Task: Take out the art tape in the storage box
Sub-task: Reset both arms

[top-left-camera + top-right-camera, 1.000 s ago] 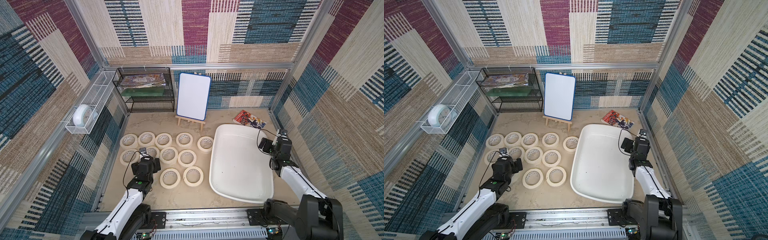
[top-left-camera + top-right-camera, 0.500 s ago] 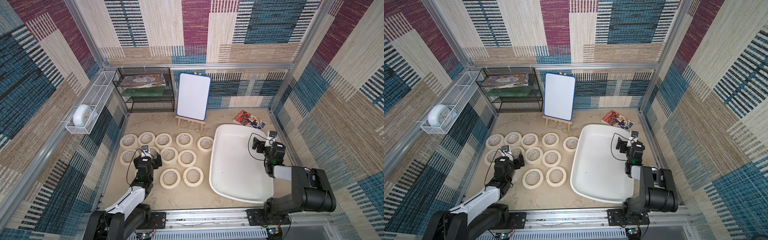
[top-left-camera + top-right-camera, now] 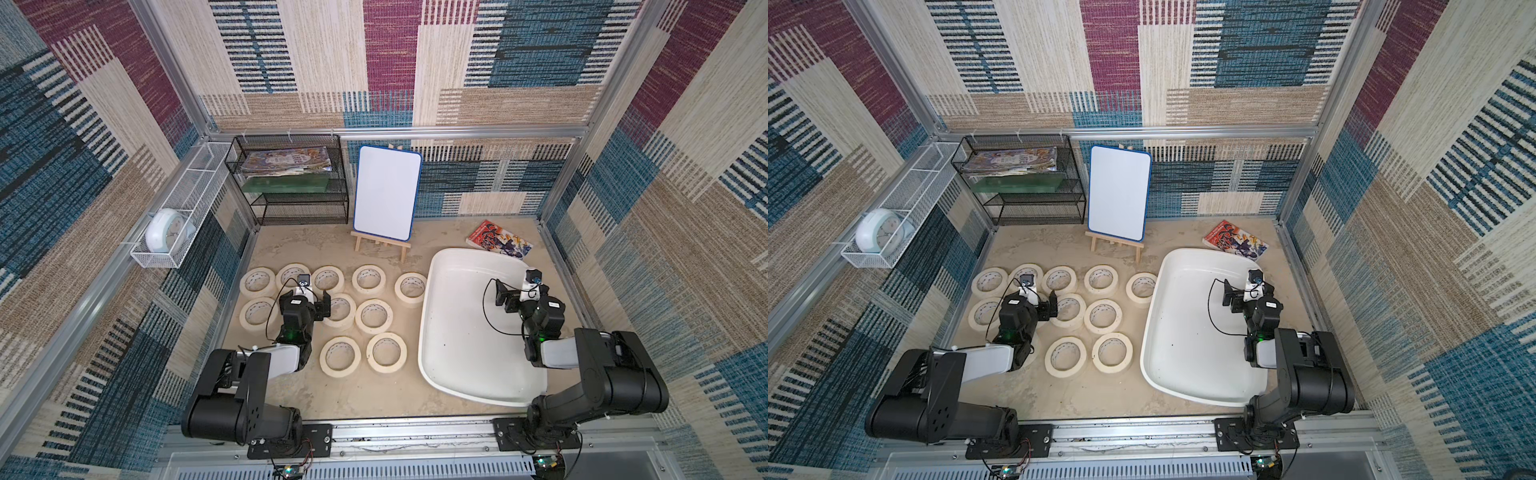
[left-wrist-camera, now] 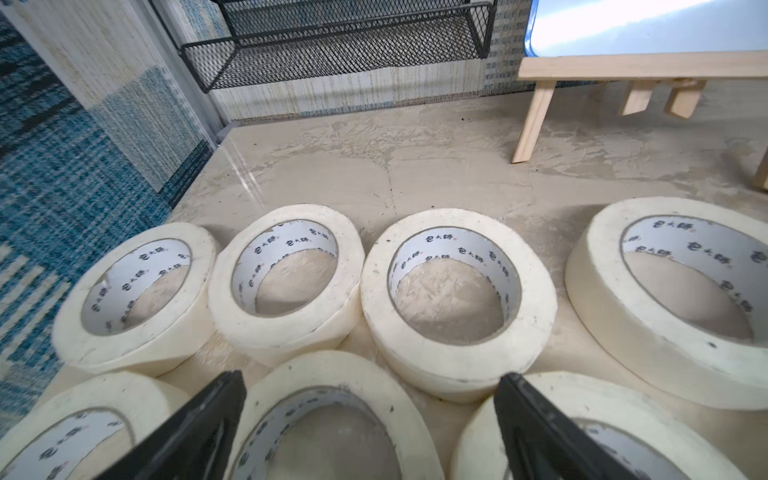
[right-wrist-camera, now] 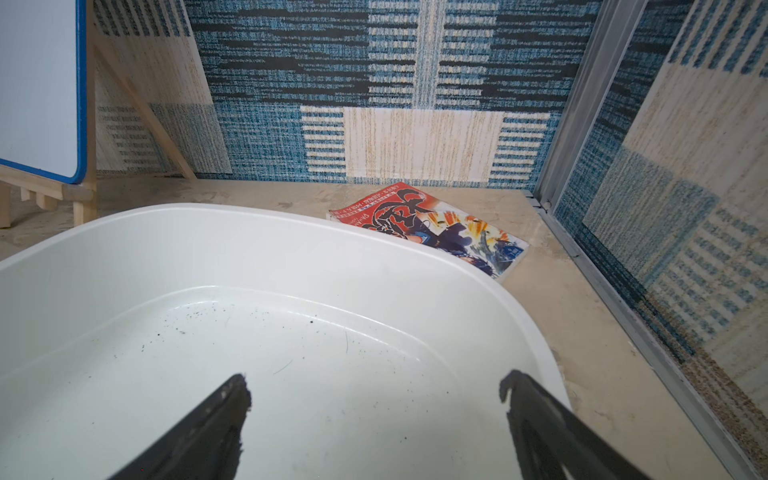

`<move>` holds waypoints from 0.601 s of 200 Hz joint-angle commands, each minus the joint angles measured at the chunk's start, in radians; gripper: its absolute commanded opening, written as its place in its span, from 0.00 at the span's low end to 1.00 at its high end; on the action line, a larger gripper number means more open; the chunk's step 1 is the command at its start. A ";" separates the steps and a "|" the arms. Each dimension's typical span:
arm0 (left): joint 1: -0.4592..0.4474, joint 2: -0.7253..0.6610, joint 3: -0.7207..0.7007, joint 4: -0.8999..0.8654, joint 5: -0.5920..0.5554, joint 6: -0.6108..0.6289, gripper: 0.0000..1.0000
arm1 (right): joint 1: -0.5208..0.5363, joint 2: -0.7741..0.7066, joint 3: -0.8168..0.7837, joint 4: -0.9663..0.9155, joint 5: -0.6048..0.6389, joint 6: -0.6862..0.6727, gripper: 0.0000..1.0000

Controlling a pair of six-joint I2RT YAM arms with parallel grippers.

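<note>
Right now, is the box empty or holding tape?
Empty: the box shows only bare white floor with dark specks; all visible tape rolls lie outside it on the table.

L wrist cam: white cores of my art tape (image 4: pixel 457 355) rolls carry repeated small dark print "包大師"; R wrist cam: comic book (image 5: pixel 432 232) cover shows big black glyphs on red, illegible to me, nothing else readable.

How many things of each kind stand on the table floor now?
Cream masking-tape rolls: 12, one under the left claw
Large white plastic tub: 1
Blue-framed whiteboard on wooden easel: 1
Red comic book: 1
Total: 15
</note>
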 commanded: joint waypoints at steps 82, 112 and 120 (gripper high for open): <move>0.077 0.063 0.079 -0.054 0.143 -0.045 0.99 | 0.003 0.005 0.014 -0.035 -0.001 0.010 0.99; 0.079 0.071 0.075 -0.035 0.146 -0.046 0.99 | 0.004 0.005 0.014 -0.035 0.000 0.010 0.99; 0.079 0.068 0.079 -0.047 0.146 -0.047 0.99 | 0.004 0.004 0.014 -0.034 0.001 0.010 0.99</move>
